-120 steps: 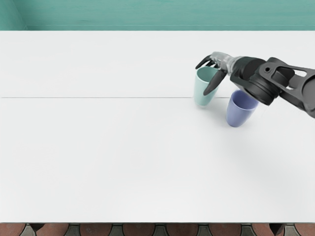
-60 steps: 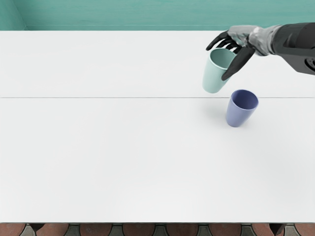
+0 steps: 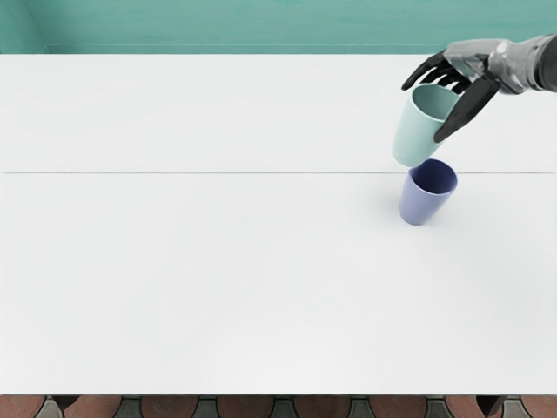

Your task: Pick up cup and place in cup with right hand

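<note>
right hand (image 3: 438,111) grips the green cup (image 3: 412,131), fingers part-curled round its rim, near the worktop's (image 3: 218,261) far right corner. step: transfer; next, centre over the blue cup (image 3: 420,207), lower.

Simulated room of unclear kind, white table (image 3: 218,270), teal wall (image 3: 261,26), reddish-brown floor tiles (image 3: 322,407)

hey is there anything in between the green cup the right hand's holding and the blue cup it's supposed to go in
Nothing visible stands between the green cup in the right hand and the blue cup.
</note>
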